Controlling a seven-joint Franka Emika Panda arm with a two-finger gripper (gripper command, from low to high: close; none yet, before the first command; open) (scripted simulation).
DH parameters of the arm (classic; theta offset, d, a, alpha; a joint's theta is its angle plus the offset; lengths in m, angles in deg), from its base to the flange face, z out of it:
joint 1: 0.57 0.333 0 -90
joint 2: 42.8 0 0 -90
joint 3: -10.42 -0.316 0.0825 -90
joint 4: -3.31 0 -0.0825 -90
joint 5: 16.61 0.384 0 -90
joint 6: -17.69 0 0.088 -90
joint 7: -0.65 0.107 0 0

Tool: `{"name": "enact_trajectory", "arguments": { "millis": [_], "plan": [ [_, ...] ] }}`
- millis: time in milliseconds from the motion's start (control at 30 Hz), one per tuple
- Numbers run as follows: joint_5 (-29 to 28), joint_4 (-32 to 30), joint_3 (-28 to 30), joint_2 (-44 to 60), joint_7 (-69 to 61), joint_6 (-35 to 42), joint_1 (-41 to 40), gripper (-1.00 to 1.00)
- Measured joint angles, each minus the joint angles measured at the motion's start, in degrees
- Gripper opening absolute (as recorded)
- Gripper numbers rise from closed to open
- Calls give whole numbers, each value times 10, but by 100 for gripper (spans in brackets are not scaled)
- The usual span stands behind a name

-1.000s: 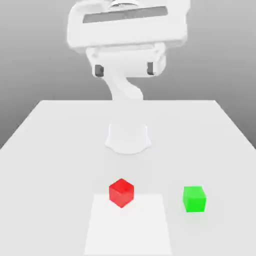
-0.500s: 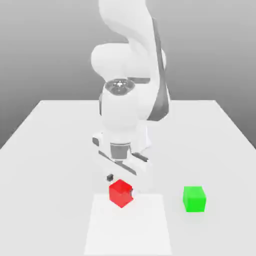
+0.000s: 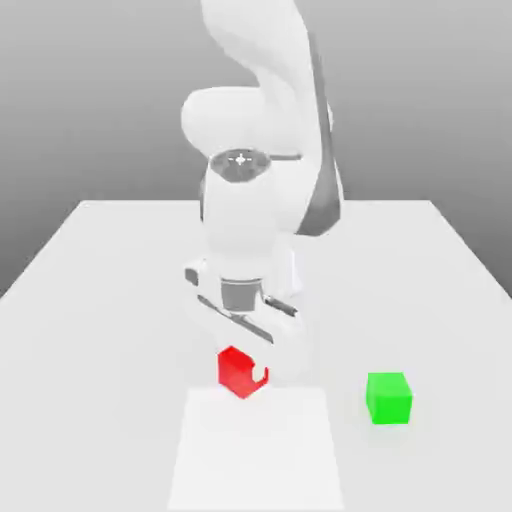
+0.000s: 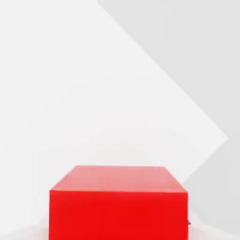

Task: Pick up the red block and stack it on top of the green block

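Red block (image 3: 238, 370) held just above the white table (image 3: 90, 290) in the exterior view, near the front, just at the far edge of a paler square patch (image 3: 255, 450) marked on the tabletop. Gripper (image 3: 244, 368) reaching down over that block, fingers clenched on two opposite sides, one white fingertip (image 3: 262, 376) showing against the red face toward the exterior view's right. Block partly covered from above by the white hand. White Panda arm (image 3: 255, 150) rising behind, folding steeply over itself, wrist pointing downward at the block. Green block (image 3: 388, 397) resting on the table toward the exterior view's right, well apart from the red one and from the gripper, untouched, standing flat beside the pale patch rather than on it. Grey background fading behind the table.

Red again in the hand view: red block (image 4: 119, 201) looming very close to the camera, top face and one side face both showing, plain and glossy. White table (image 4: 56, 84) lying beyond it, with a slightly greyer area (image 4: 197, 56) meeting the brighter one along a diagonal edge. Block appearing square to the camera, centred between where the fingers are closing on it. The cube is lifted off the surface, not resting on it.
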Motion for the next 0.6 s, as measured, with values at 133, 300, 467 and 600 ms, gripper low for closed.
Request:
{"name": "enact_trajectory", "arguments": {
  "millis": [133, 300, 467, 600],
  "plan": [
    [19, 33, -51, -18, 7, 51, 69, -100],
    [35, 89, -138, -15, 28, 102, 163, -100],
    [-43, 103, -150, 65, 88, 39, 163, -100],
    [-88, 105, -127, 116, 120, -7, 176, 100]
  ]
}}
